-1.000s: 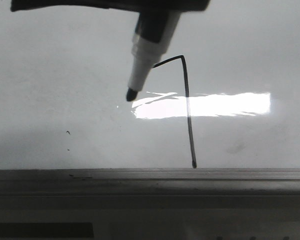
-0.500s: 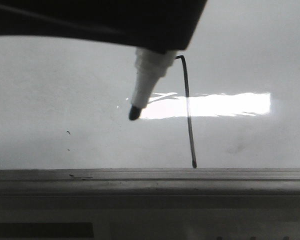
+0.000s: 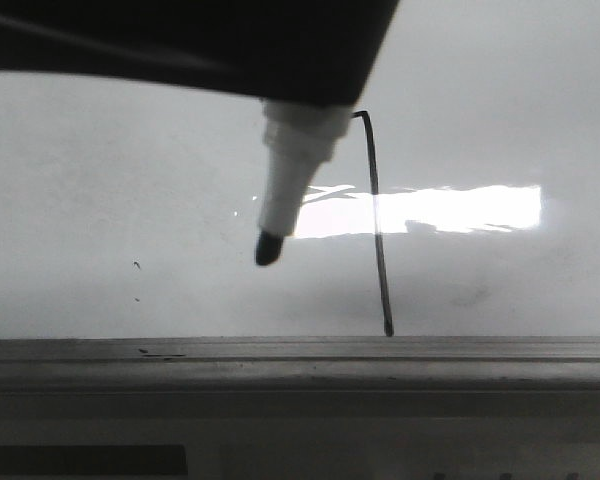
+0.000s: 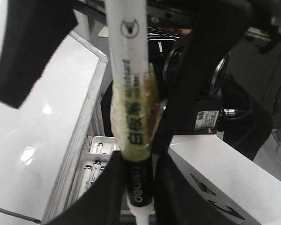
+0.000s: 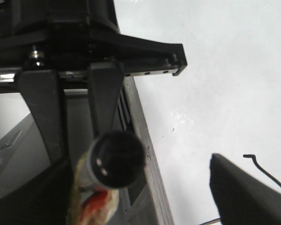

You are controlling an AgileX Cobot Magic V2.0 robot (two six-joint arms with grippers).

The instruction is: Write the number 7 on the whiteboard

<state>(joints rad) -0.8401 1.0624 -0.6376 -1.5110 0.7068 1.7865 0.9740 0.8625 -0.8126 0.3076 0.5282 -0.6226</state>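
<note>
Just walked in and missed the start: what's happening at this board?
The left arm's tool is shut on a white marker, black tip pointing down over the whiteboard. A number 7 is already drawn to the right of the tip, its stem reaching the grey bottom frame. The right arm's tool grips nothing; the dark cylindrical object in its view is the end of the same marker.

Readable marks, itemised:

1. Whiteboard (image 3: 500, 130), front view: hand-drawn number 7 (image 3: 377, 220) in black, thin line; top stroke mostly hidden behind the marker, long stem showing.
2. Marker pen (image 4: 131, 93), left wrist view: "deli" logo reading in white on black lower barrel; small round emblem near top of white barrel; "whiteboard" plus Chinese chars under yellowish tape, partly legible.
3. Grey box label (image 4: 207, 120), left wrist view: printed sticker, text too small to read.
</note>
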